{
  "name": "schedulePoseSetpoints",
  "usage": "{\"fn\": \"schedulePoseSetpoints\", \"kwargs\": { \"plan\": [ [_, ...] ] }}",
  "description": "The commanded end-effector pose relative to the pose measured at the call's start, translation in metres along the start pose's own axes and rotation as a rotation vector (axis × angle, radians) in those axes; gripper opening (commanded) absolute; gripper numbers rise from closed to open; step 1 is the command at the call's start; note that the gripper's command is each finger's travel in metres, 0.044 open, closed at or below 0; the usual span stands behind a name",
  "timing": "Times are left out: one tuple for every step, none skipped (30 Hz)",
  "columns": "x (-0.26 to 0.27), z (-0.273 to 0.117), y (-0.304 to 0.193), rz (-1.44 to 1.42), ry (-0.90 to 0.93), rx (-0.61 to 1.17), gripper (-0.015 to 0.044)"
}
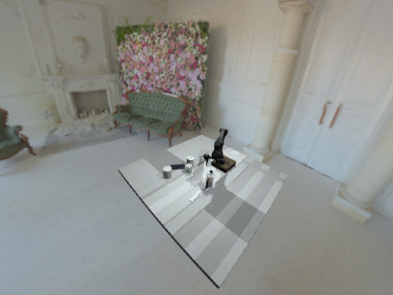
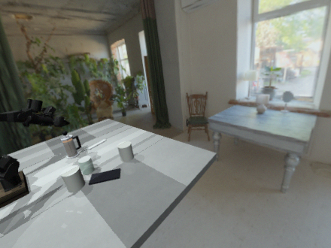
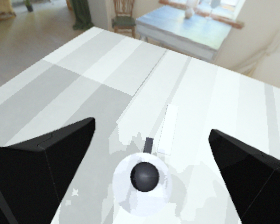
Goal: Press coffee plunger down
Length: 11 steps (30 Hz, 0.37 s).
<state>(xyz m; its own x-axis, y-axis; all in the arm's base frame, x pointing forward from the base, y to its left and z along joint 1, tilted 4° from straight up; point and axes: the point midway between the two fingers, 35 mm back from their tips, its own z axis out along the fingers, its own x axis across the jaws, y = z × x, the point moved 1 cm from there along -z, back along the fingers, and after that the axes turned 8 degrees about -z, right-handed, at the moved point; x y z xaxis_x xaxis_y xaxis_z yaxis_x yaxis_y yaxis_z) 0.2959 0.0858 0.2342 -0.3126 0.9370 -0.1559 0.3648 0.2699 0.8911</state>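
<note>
The coffee press (image 1: 210,180) (image 2: 70,148) (image 3: 135,202) leans toward my side on the table, a clear body with a metal lid and a black handle. Its round black plunger knob (image 2: 65,134) (image 3: 145,176) sits close above the lid; little or no rod shows between them. My gripper (image 1: 205,159) (image 2: 68,122) (image 3: 152,128) is wide open and empty, raised above the press. In the wrist view the knob lies below the fingers, between their two sides, touching neither. The rod inside the body is too small to make out.
A grey cup (image 2: 73,179), a pale green cup (image 1: 188,169) (image 2: 86,165) and a white cup (image 1: 167,172) (image 2: 126,152) stand beside the press. A dark flat slab (image 1: 178,166) (image 2: 104,176) lies among them. A thin white strip (image 2: 97,144) (image 3: 169,130) lies near the press handle.
</note>
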Motion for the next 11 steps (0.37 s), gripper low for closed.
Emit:
{"fn": "schedulePoseSetpoints", "kwargs": {
  "plan": [
    [-0.0016,-0.0232,0.0087,0.003,-0.002,0.003,0.0440],
    [-0.0014,-0.0225,0.0078,0.003,-0.002,0.003,0.0440],
    [-0.0012,-0.0219,0.0070,0.003,-0.002,0.003,0.0440],
    [-0.0012,-0.0215,0.0066,0.003,-0.002,0.003,0.0440],
    [-0.0012,-0.0215,0.0066,0.003,-0.002,0.003,0.0440],
    [-0.0012,-0.0215,0.0066,0.003,-0.002,0.003,0.0440],
    [-0.0012,-0.0215,0.0066,0.003,-0.002,0.003,0.0440],
    [-0.0012,-0.0215,0.0066,0.003,-0.002,0.003,0.0440],
    [-0.0012,-0.0215,0.0066,0.003,-0.002,0.003,0.0440],
    [-0.0012,-0.0215,0.0066,0.003,-0.002,0.003,0.0440],
    [-0.0012,-0.0215,0.0066,0.003,-0.002,0.003,0.0440]
  ]
}}
